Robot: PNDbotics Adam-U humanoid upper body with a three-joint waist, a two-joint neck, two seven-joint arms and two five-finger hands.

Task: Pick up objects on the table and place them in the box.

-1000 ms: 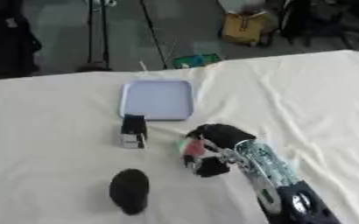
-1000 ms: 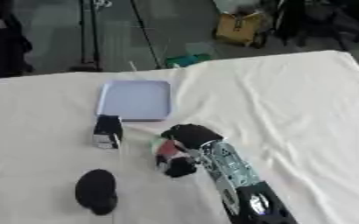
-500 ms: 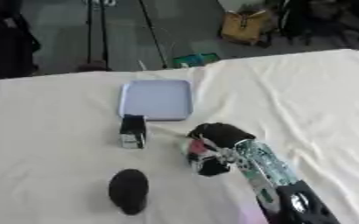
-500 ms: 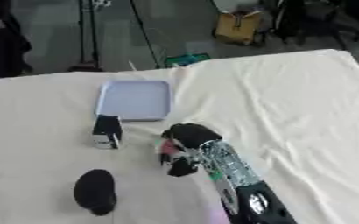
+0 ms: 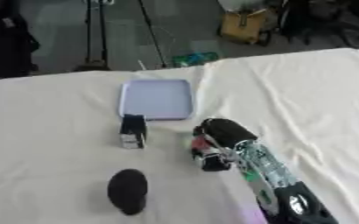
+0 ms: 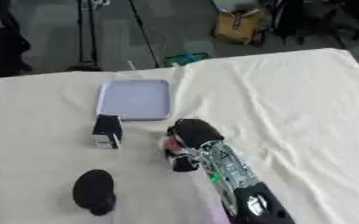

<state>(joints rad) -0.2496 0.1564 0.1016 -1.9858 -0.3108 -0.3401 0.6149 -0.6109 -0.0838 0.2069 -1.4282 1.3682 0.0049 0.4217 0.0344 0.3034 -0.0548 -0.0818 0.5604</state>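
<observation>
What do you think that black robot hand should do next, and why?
Probably lift and carry toward the lavender box. The right robot hand is down on the cloth, fingers curled round a small pink thing, and the box lies just beyond it, up and to the left.

We are looking down from head height through both eyes, facing forward over the cloth-covered bench (image 5: 305, 92); both views are sharing nearly the whole bench and the floor beyond.
</observation>
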